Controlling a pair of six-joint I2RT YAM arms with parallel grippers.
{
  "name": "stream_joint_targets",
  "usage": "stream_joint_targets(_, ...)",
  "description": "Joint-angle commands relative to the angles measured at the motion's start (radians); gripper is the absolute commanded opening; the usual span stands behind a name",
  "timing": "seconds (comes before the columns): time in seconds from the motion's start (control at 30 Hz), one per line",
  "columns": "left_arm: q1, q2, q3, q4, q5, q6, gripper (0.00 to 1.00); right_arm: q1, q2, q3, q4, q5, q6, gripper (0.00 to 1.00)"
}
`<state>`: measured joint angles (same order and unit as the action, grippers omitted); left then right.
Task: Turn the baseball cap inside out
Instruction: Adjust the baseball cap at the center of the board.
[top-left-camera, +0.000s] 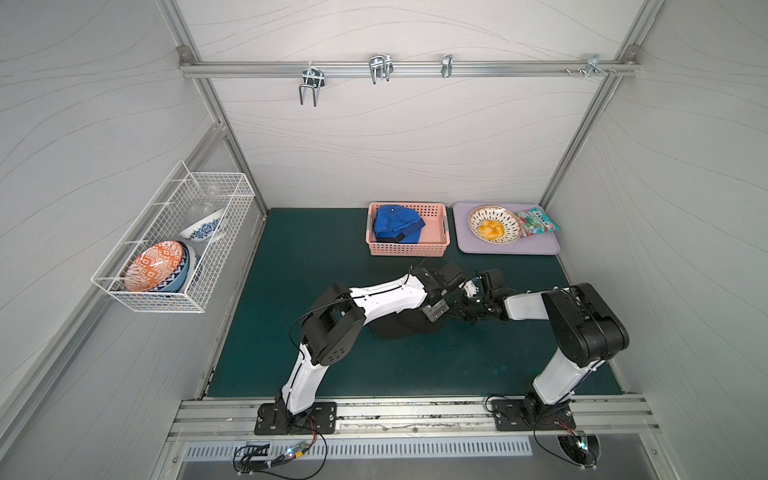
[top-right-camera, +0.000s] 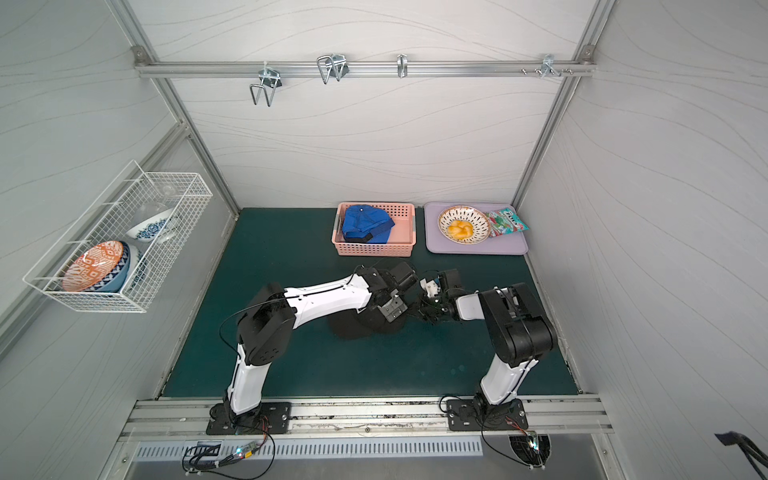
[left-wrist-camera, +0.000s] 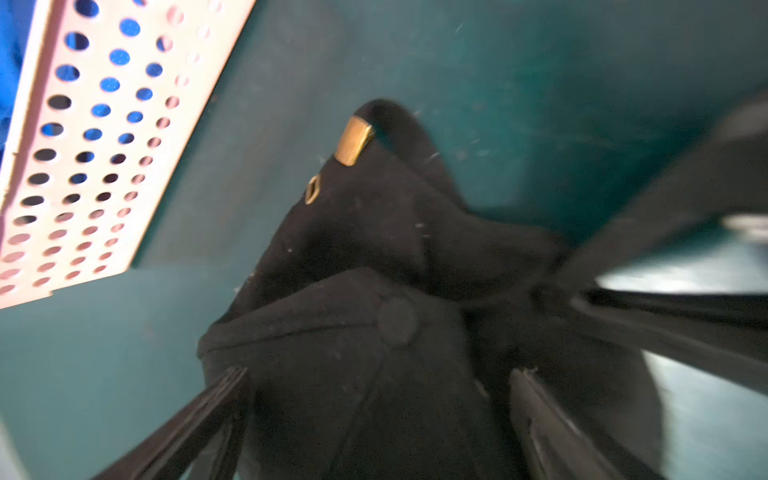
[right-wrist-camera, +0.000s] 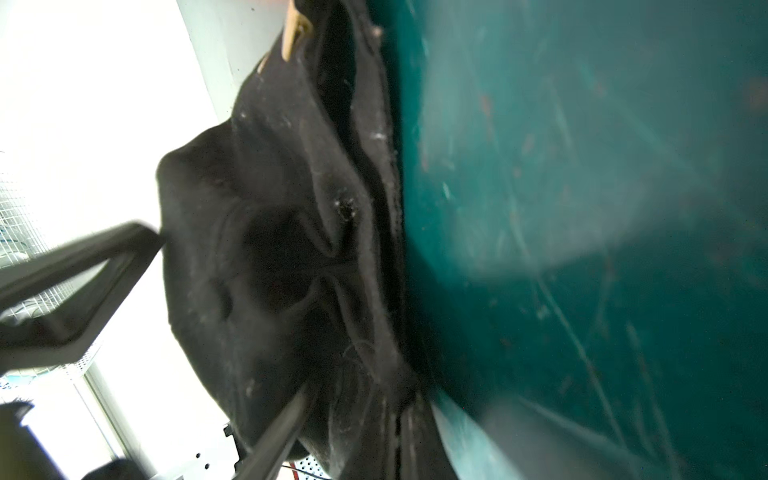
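Note:
A black baseball cap (top-left-camera: 397, 330) (top-right-camera: 353, 328) lies on the green mat near the middle, partly under both arms. In the left wrist view the cap (left-wrist-camera: 374, 249) shows its top button, a brass buckle (left-wrist-camera: 353, 141) and a brass eyelet. My left gripper (left-wrist-camera: 378, 374) (top-left-camera: 434, 309) is open wide, its fingers straddling the crown. My right gripper (right-wrist-camera: 359, 397) (top-left-camera: 467, 309) comes in from the right and is shut on a fold of the cap (right-wrist-camera: 270, 249) at its edge, low against the mat.
A pink basket (top-left-camera: 409, 248) holding a blue fabric item (top-left-camera: 397, 224) stands just behind the grippers. To its right, a lilac tray (top-left-camera: 509, 249) carries a bowl (top-left-camera: 494, 224) and a snack packet (top-left-camera: 536, 222). A wire basket (top-left-camera: 166, 257) of bowls hangs on the left wall.

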<state>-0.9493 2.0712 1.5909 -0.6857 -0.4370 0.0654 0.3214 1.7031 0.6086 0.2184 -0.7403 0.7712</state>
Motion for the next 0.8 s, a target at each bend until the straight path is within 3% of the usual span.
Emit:
stream_joint_targets(0.0,0.008,-0.019,0.014,0.001,-0.143,0.007,1.0,-0.001,-0.037,-0.021,-0.005,0.007,0.003,0.0)
stream_joint_targets(0.23,0.084,-0.164,-0.115,-0.011,-0.167,-0.079,1.0,-0.001,-0.107,-0.049,-0.075,0.035,-0.015,0.0)
stream_joint_targets(0.5,0.141,-0.346,-0.272,0.022,-0.081,-0.197,1.0,0.01,-0.093,-0.025,-0.093,0.021,-0.031,0.02)
stream_joint_targets(0.7,0.161,-0.434,-0.332,0.099,0.072,-0.27,0.99,0.019,-0.147,0.034,-0.208,0.012,-0.105,0.5)
stream_joint_targets(0.77,0.163,-0.448,-0.341,0.101,0.087,-0.285,0.99,0.01,-0.185,0.056,-0.266,0.048,-0.143,0.58)
